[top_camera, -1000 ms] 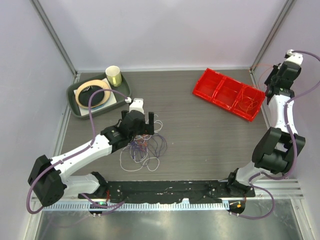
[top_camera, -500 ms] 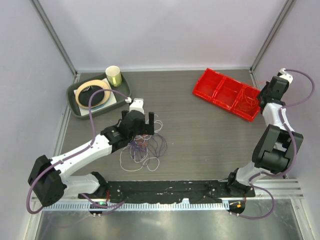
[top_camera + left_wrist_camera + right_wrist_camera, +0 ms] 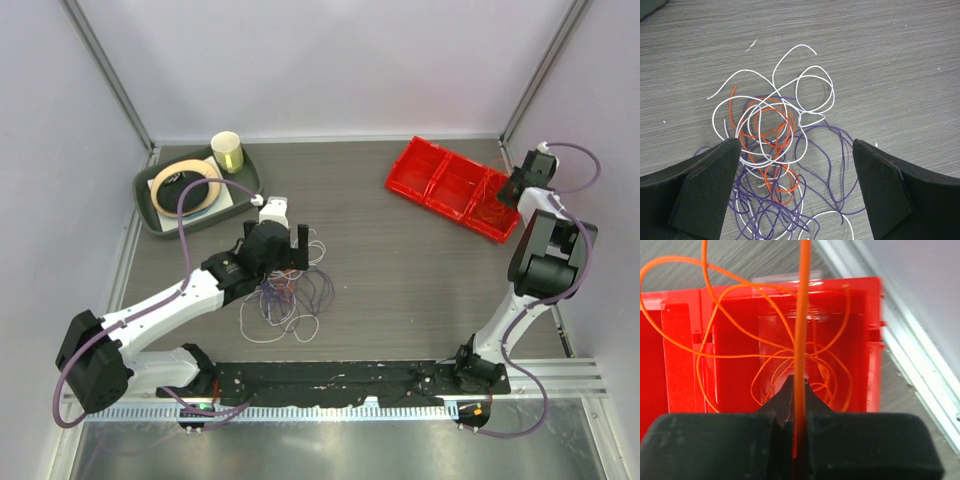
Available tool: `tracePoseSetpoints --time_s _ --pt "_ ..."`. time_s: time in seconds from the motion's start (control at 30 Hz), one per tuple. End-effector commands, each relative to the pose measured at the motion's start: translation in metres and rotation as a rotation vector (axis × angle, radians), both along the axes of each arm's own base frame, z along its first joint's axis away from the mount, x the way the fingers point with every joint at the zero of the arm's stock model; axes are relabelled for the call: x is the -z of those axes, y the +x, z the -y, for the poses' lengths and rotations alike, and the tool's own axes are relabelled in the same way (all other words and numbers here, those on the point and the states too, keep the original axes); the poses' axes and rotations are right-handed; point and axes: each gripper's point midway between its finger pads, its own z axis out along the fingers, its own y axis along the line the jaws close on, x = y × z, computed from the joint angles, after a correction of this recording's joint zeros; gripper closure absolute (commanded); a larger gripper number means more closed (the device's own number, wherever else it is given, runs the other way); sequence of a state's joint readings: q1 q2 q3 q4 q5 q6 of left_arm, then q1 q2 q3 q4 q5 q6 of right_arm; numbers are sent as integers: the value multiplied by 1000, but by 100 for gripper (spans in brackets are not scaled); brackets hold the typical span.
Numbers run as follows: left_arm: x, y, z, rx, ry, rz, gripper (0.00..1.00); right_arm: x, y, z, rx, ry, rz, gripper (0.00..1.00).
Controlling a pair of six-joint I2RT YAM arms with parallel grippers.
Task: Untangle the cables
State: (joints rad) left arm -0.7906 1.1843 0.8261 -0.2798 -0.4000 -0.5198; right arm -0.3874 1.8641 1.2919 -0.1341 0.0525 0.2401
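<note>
Only the right wrist view shows my right gripper [image 3: 799, 392] pinching an orange cable [image 3: 801, 315] at centre frame; my left gripper [image 3: 795, 147] gapes astride the cable tangle [image 3: 771, 131].

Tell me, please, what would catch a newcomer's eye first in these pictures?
A tangle of white, orange and purple cables lies left of centre on the table, below the open left fingers. At the far right, the right fingers pinch one orange cable over a red bin.

Top camera looks down on the whole table [image 3: 400, 275]. Left wrist camera faces down, close over the cables [image 3: 771, 135]. Right wrist camera, seemingly closer still, faces the bin [image 3: 680, 385]. The top view shares both.
</note>
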Motion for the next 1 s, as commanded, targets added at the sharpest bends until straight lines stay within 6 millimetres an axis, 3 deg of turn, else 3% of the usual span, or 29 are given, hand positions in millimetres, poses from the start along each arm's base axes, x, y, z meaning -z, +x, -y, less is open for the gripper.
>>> tracePoseSetpoints --time_s 0.0,0.27,0.57,0.77,0.97 --pt "-24 8 6 -7 -60 57 0 -6 27 -16 -44 30 31 99" --pt "-20 8 5 -11 -54 51 0 30 28 -12 -19 37 -48 99" --pt "-20 10 6 -14 -46 52 0 43 23 -4 21 11 -98 87" --pt "-23 8 7 -4 -64 52 0 4 23 -3 18 -11 -50 69" --pt "-27 5 10 16 -86 58 0 -34 21 -6 6 -25 0 61"
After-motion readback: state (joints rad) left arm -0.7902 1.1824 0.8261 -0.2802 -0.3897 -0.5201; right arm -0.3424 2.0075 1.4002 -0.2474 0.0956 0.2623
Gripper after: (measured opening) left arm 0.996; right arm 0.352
